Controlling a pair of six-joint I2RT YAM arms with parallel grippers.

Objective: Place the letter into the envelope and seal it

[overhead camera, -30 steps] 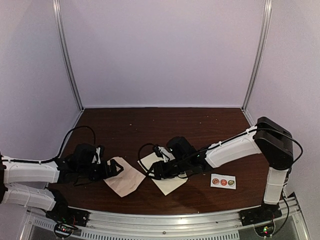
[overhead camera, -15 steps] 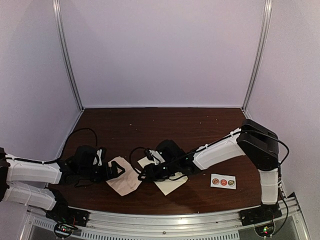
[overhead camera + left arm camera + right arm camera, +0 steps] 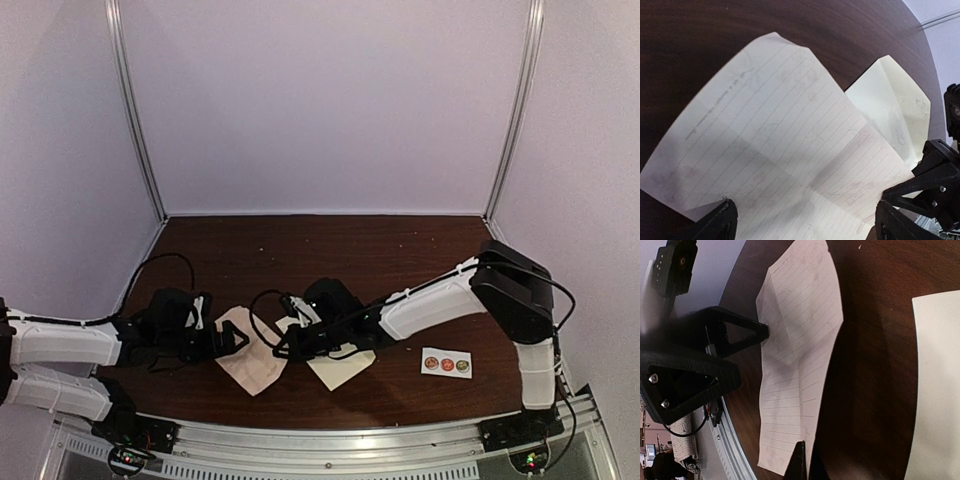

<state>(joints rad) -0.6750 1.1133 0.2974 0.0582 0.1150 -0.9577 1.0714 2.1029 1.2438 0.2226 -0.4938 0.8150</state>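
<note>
One envelope (image 3: pixel 340 373) lengthwise far-left to near-right; left fingers (image 3: pixel 720 222) wide apart, right fingers (image 3: pixel 800 464) tight on letter (image 3: pixel 250 360).

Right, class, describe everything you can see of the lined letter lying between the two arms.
The letter is a pale cream ruled paper sheet, opened out but creased by old folds and buckled rather than flat, with faint writing near one edge. It lies on the dark wooden table, beside the envelope. The open left pincer straddles one edge without gripping; the shut right pincer pinches the opposite edge.
</note>
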